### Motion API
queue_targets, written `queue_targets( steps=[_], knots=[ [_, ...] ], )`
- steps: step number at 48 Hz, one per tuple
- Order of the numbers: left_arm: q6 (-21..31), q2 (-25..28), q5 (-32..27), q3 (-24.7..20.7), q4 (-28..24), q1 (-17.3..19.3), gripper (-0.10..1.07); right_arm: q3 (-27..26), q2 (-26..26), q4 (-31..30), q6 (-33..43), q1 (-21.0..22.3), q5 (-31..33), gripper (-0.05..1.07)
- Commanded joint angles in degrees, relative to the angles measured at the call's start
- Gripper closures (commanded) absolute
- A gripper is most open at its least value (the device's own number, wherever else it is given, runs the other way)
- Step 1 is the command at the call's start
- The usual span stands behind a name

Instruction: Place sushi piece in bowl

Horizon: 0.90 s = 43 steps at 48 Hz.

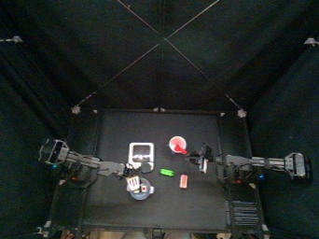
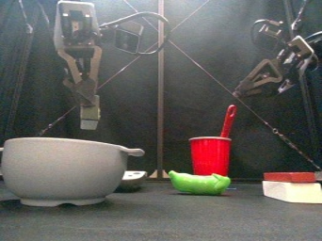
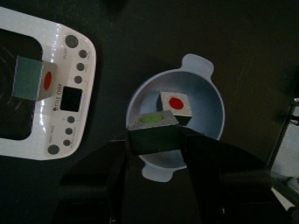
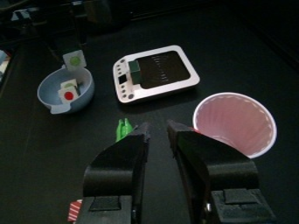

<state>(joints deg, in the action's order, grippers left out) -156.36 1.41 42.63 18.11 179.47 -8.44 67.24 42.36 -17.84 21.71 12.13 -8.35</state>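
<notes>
- Surface: a small black table (image 1: 112,210), matte and dark, inside a pen of black curtains (image 1: 50,65); thin crossing cords (image 1: 162,42) stretch overhead.
- Bowl (image 3: 176,109): light blue, with a small side handle, standing on the table towards the front left; near and large in the front view.
- Sushi piece (image 3: 176,101): a whitish square with a red spot, lying inside the bowl on its floor.
- Left gripper (image 2: 88,113): hangs above the bowl, pointing down; its jaws stand spread, with a small whitish-green tab at the tip. The tab is clear of the bowl's contents, above them. The jaws grip the tab.
- Right gripper (image 4: 160,131): held up on the right side, well apart from the bowl; its jaws stand close with a narrow gap between them, nothing held.
- White toy cooktop (image 4: 155,72): lies flat beside the bowl, with a dark centre panel and a row of round marks on one edge.
- Red cup (image 2: 210,153): stands upright mid-table, a red stick rising from it.
- Green pea-pod toy (image 2: 199,183): rests in front of the cup.
- Red block (image 2: 292,177): on a white slab at the right edge.
</notes>
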Motion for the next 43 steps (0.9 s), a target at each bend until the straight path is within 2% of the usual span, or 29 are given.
queue_targets(
  steps=[1, 10, 28, 36, 43],
  knots=[
    [1.4, 1.1, -0.4, -7.0, 0.4, 0.7, 0.31, -0.8, 0.1, 0.1, 0.0, 0.2, -0.2, 0.36],
    [7.3, -0.1, 0.6, -6.6, -0.7, 3.2, 0.31, -0.9, 0.0, 0.1, 0.0, 0.2, -0.2, 0.36],
    [6.9, -2.3, 5.2, -3.6, -1.2, 2.2, 0.32, -1.3, -0.4, 0.3, 0.0, 0.2, -0.2, 0.36],
    [7.4, -4.3, 12.8, -0.1, 0.7, 0.7, 0.32, -1.2, -0.4, 0.3, 0.0, 0.2, -0.2, 0.36],
    [7.2, -4.6, 13.4, 1.6, 3.7, -0.4, 0.31, -1.3, -0.4, 0.3, 0.0, 0.2, -0.2, 0.36]
  ],
)
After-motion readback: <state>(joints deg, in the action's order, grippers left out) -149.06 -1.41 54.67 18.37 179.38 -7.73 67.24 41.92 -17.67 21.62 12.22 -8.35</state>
